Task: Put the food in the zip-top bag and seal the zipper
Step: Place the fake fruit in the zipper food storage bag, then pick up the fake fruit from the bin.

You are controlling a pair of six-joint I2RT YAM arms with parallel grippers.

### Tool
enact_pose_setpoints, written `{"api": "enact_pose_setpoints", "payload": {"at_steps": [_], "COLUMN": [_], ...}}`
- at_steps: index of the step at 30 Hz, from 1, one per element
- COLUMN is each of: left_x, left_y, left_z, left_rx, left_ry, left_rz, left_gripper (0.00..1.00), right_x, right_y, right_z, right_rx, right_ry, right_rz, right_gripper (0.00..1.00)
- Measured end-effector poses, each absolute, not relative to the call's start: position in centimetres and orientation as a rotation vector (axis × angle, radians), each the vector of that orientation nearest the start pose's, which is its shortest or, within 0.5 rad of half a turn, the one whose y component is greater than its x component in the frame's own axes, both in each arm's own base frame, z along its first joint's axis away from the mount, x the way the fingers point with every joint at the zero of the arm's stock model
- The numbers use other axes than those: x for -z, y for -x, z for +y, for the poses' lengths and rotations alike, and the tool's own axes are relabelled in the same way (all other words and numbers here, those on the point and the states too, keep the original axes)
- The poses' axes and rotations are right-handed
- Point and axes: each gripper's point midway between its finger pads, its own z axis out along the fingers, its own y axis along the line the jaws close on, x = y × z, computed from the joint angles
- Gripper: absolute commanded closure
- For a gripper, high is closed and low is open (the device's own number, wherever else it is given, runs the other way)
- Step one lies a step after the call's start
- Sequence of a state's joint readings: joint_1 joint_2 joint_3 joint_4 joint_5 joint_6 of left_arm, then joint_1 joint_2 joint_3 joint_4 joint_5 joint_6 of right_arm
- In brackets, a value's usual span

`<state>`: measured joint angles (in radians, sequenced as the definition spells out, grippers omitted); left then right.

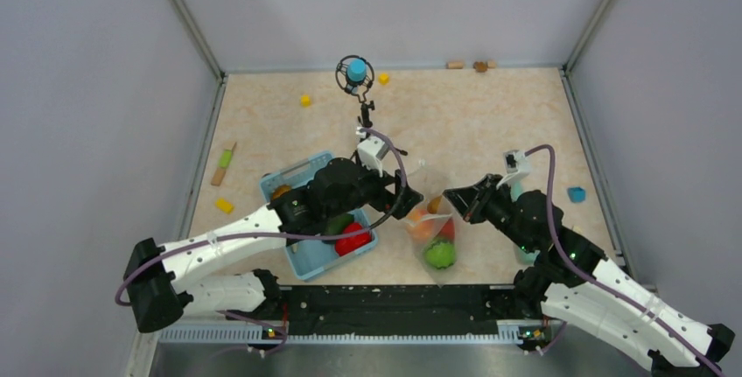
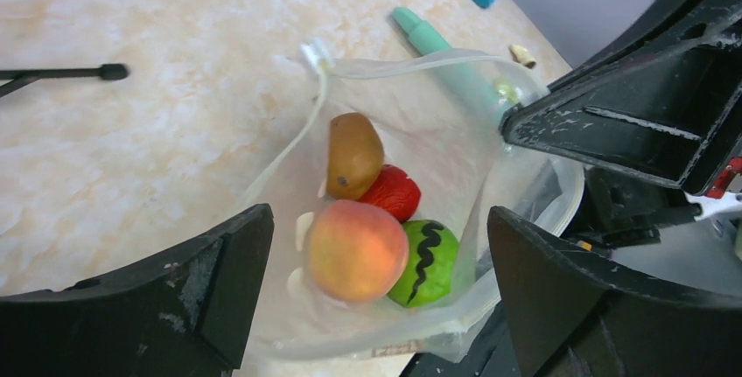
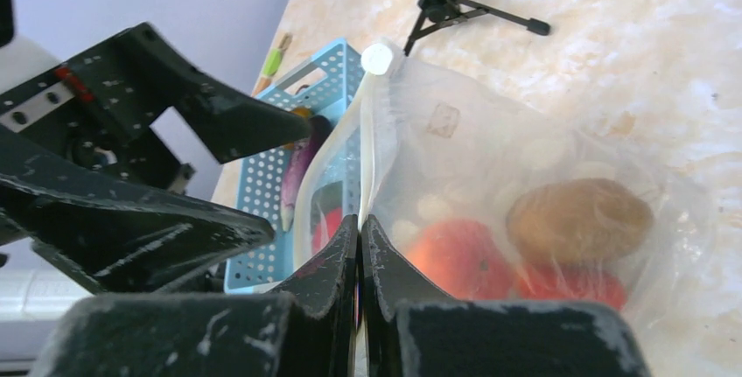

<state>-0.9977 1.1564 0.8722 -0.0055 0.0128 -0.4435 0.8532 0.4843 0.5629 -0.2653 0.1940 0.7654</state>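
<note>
My left jaws stand wide apart at the bag [image 2: 433, 123] mouth. My right jaws are clamped on its right rim, with food [image 2: 357, 250] inside.

This is a robotics lab test cell: plain grey walls [image 1: 87, 88] and metal corner posts [image 1: 188, 18] box in a marble-patterned table [image 1: 472, 123]. A left arm [image 1: 219, 250] and a right arm [image 1: 612, 298] are bolted to a rail [image 1: 385, 300] at its near edge. A microphone [image 1: 355, 71] on a tripod [image 3: 446, 5] stands among scattered toy blocks [image 1: 305, 100].
</note>
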Motion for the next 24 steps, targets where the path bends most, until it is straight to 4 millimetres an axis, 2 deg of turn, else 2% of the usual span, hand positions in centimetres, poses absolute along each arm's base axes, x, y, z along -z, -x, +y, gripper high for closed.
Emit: {"api": "enact_pose_setpoints", "payload": {"at_steps": [5, 11, 17, 24], "left_x": [-23.3, -19.8, -17.0, -14.9], "left_y": [-20.5, -21.5, -20.4, -18.6], "left_z": [-31.3, -27.1, -22.4, -18.2], "left_rx": [0.883, 0.696, 0.572, 0.487], "left_ry": [-0.408, -0.197, 0.01, 0.203], "left_rz": [1.939, 2.049, 2.144, 2.221], "left_gripper": [0.03, 0.03, 0.03, 0.03], "right_x": [-23.4, -22.6, -21.8, -21.3], "right_y": [-18.6, -19.1, -19.4, -19.5], "right_z": [19.1, 19.0, 19.2, 19.5], "right_rx": [-0.933, -0.885, -0.854, -0.846], "right_ry": [-0.097, -0.101, -0.085, -0.074], "right_rz": [1.869, 1.89, 1.918, 1.937], "right_gripper": [0.98, 0.98, 0.98, 0.98]}}
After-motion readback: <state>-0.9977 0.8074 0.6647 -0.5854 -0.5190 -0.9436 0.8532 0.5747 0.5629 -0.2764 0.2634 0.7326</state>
